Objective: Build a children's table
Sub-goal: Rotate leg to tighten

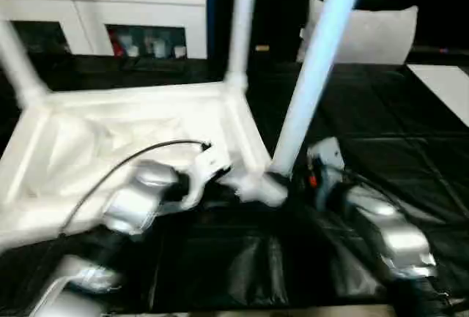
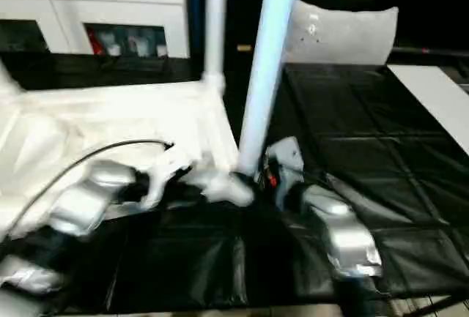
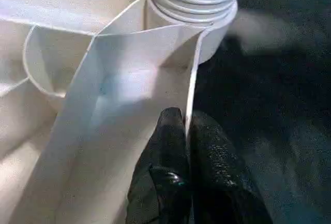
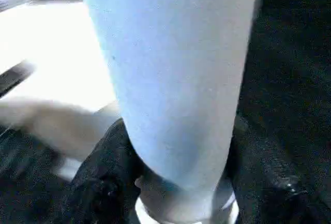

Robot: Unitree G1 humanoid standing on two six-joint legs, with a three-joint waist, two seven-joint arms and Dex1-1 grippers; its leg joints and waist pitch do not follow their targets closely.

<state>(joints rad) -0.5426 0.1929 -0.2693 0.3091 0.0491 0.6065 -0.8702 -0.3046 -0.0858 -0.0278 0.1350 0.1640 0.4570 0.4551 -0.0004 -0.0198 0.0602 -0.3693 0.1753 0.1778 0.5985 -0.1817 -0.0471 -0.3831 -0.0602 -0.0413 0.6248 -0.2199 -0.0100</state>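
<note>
Tabletop (image 1: pixel 124 141) upside down on the black-covered counter (image 1: pixel 410 163), rim upward, three legs standing from corner sockets: far left (image 1: pixel 16 64), far right (image 1: pixel 242 24), and the near one (image 1: pixel 316 68) leaning a little toward the right. Left gripper (image 3: pixel 185 146) clenched on the thin raised rim wall just beside the near socket (image 3: pixel 207 32), one black finger on each face. Right gripper (image 4: pixel 176 182) grasping the near leg low down, close above its ribbed end, fingers (image 4: pixel 103 182) wrapped round the base. Step in hand, by the look of it: seating this leg fully. Best done by bringing the leg upright before turning, matching the far legs, then screwing it down along the socket's axis, regrasping between turns. Keep the rim pinched firm so the tabletop neither slides nor lifts. Risk of jamming if turned while tilted. Grey-white pillow-like bag (image 1: pixel 374 31) and white cabinet (image 1: pixel 110 9) behind, well apart from the work.
</note>
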